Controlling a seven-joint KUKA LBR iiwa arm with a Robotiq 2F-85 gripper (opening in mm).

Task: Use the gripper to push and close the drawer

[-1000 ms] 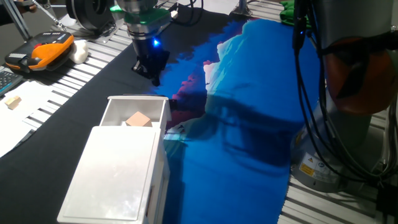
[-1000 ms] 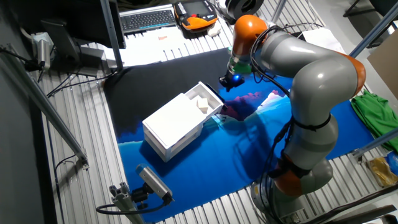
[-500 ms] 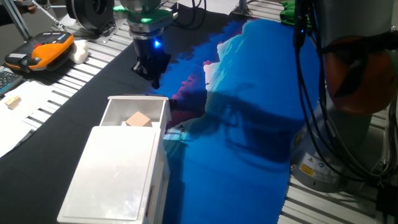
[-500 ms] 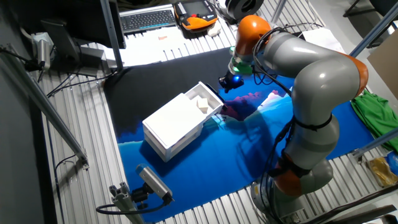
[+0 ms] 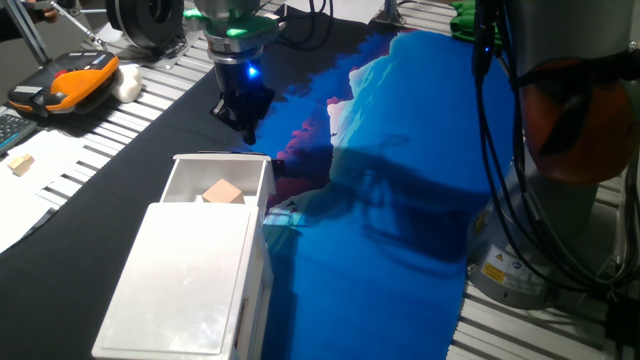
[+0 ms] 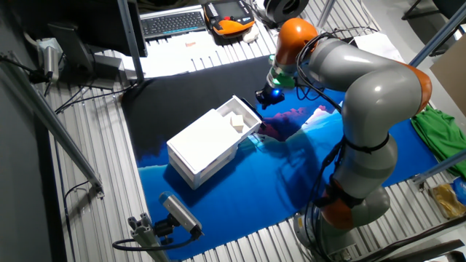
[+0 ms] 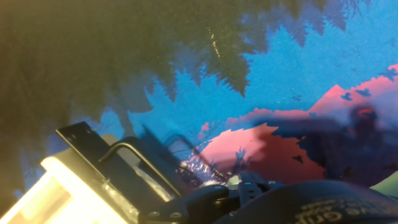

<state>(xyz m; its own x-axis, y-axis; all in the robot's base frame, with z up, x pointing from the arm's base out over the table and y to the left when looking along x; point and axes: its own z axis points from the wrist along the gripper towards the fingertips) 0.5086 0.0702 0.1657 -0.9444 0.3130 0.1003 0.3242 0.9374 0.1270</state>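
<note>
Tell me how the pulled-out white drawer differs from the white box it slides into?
The drawer is open-topped and holds a tan block; the box casing shows a closed, glossy flat lid. The drawer is thin-walled and shallow; the casing looks bulkier and longer. Both are white, rectangular and equally wide.

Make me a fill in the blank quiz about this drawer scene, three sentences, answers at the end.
1. The drawer is pulled ____ of its white casing.
2. Inside the drawer lies a tan ____.
3. The end effector hangs beyond the drawer's front and is ____ touching it.

Answers: out; block; not
</note>
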